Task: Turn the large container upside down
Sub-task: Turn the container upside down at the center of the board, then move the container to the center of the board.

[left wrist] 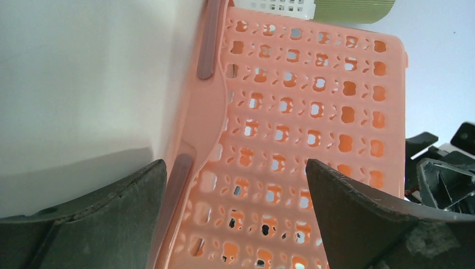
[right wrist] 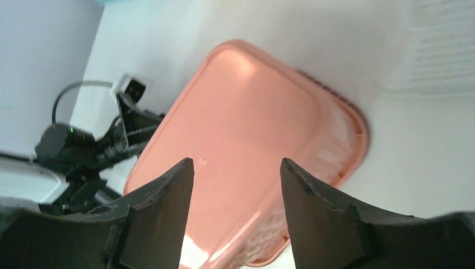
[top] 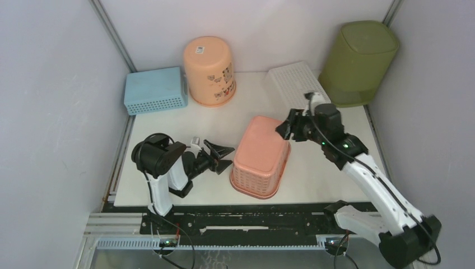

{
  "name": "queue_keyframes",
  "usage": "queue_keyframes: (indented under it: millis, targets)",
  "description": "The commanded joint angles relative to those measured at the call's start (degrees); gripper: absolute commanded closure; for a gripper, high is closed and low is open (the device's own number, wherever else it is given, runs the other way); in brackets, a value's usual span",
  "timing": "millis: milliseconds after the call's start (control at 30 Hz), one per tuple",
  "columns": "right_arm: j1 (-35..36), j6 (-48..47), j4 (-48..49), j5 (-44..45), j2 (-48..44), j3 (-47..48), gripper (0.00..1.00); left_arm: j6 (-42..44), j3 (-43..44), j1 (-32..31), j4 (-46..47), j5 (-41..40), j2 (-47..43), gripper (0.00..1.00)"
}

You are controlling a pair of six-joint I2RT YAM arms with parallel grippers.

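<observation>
The large container (top: 358, 56), an olive-green bin, stands in the back right corner. A strip of it shows at the top of the left wrist view (left wrist: 353, 10). My left gripper (top: 221, 157) is open low at the left side of a salmon basket (top: 260, 157), its jaws spread in front of the perforated wall (left wrist: 235, 165). My right gripper (top: 285, 128) hovers open over the basket's far right corner, nothing between its jaws (right wrist: 237, 168). Both grippers are far from the green bin.
The salmon basket (right wrist: 252, 129) lies bottom up in the middle of the white table (top: 325, 168). A blue perforated basket (top: 155, 91), a peach bucket (top: 210, 70) and a white perforated tray (top: 294, 84) stand along the back. Walls close in on both sides.
</observation>
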Motion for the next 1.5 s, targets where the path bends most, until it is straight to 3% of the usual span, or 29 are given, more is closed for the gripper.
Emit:
queue_keyframes:
  millis: [0,67,167,333,433,633,800,933,1033,1233,1467]
  targets:
    - [-5.2,2.8,-0.2,4.7,-9.2,-3.3,0.33,10.5,-6.3,1.4,-5.8,-4.4,1.0,0.01]
    - [-7.7,4.9,-0.2,5.3,-11.1,-6.7,0.34,12.5,-7.2,1.4,-6.7,-6.4,-0.1,0.03]
    - [-9.9,7.6,1.3,4.5,-11.1,-13.8,0.45,13.9,-7.8,1.4,-9.0,-7.2,-1.7,0.11]
    - [-8.9,13.3,13.5,-1.5,-5.6,-23.6,0.63,15.2,-10.7,1.4,-12.6,-8.1,-5.7,0.25]
    - [-4.7,15.1,19.2,-1.3,1.3,-23.6,0.64,14.7,-13.3,1.3,-12.6,-7.0,-8.8,0.31]
    - [-3.1,17.6,28.8,-2.0,15.6,-19.7,0.64,12.3,-14.5,1.1,-14.8,-4.2,-14.7,0.30]
    - [-4.3,17.5,29.5,-2.3,19.7,-15.9,0.62,14.4,-5.4,1.1,-25.4,-1.0,-17.4,0.29]
    - [-5.0,13.4,27.4,-2.0,17.2,-13.5,0.51,15.7,-0.4,1.4,-32.6,-2.1,-19.1,0.29]
    - [-7.2,11.1,24.5,-4.4,19.2,-8.6,0.50,18.8,4.5,2.1,-38.9,-2.9,-19.2,0.28]
    - [-9.0,11.2,26.4,-5.9,23.8,-5.5,0.50,22.7,18.7,5.2,-45.1,1.0,-12.6,0.29]
    - [-8.5,12.4,27.9,-5.2,30.0,-0.5,0.50,25.8,34.7,5.5,-54.6,-0.8,-5.7,0.29]
